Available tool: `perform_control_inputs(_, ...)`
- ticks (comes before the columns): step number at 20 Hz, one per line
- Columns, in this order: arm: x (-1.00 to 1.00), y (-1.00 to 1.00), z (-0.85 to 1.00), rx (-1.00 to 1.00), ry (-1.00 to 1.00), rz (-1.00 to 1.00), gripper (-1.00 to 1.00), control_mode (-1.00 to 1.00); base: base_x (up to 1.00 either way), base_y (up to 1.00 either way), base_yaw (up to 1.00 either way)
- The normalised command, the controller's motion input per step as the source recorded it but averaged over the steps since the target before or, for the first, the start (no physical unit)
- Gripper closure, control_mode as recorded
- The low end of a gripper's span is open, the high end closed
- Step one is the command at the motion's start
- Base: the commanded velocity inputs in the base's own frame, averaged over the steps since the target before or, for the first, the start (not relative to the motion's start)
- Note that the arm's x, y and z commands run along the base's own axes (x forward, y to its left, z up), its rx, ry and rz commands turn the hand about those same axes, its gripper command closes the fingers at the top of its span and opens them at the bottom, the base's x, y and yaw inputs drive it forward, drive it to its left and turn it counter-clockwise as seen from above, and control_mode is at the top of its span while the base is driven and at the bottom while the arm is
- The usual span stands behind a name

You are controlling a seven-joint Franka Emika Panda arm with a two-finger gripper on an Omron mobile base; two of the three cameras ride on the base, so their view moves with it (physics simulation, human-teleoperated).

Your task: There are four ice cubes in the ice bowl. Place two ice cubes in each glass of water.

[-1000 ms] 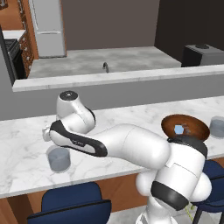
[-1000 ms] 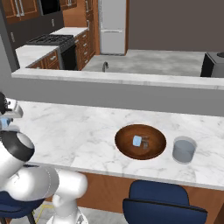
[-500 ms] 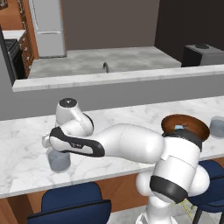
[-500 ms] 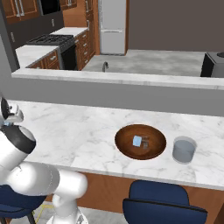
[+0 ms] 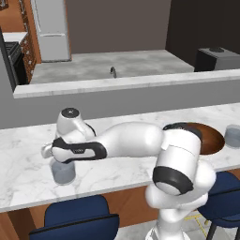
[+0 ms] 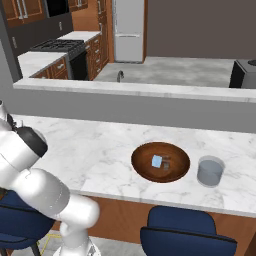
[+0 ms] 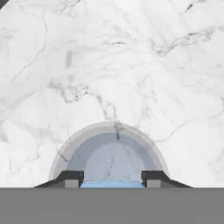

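My gripper (image 7: 112, 181) is shut on a pale-blue ice cube (image 7: 113, 184) held between its fingertips, straight above the left glass of water (image 7: 111, 153). In the left base view the hand hangs with the gripper (image 5: 57, 160) just over that glass (image 5: 63, 173) near the counter's front edge. The brown ice bowl (image 6: 145, 155) sits further right with two ice cubes (image 6: 157, 161) in it. My arm hides part of the bowl (image 5: 211, 138) in the left base view. The second glass of water (image 6: 210, 172) stands just right of the bowl, and it is the glass (image 5: 233, 136) at the far right of that same view.
The marble counter (image 5: 122, 176) ends in a front edge with blue stools (image 5: 75, 220) below it. A raised grey ledge (image 5: 117, 86) runs behind the counter. Beyond it are a sink tap (image 6: 119, 76), a fridge (image 6: 129, 30) and a stove (image 6: 57, 47).
The hand has sunk a little toward the left glass, the cube still in it. My arm's elbow has swung over the bowl and now covers the cubes in the left base view.
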Motion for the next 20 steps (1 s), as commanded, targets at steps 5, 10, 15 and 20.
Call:
perform_control_inputs(5, 0.01, 0.40, -0.07, 0.00, 0.00, 0.00, 1.00, -1.00, 0.00, 0.00, 0.00)
perform_control_inputs(10, 0.00, 0.13, -0.24, 0.00, -0.01, 0.02, 1.00, -1.00, 0.00, 0.00, 0.00)
perform_control_inputs(15, 0.01, -0.11, -0.12, 0.03, -0.09, 0.08, 1.00, -1.00, 0.00, 0.00, 0.00)
perform_control_inputs(20, 0.01, -0.24, -0.06, 0.04, -0.10, 0.03, 1.00, -1.00, 0.00, 0.00, 0.00)
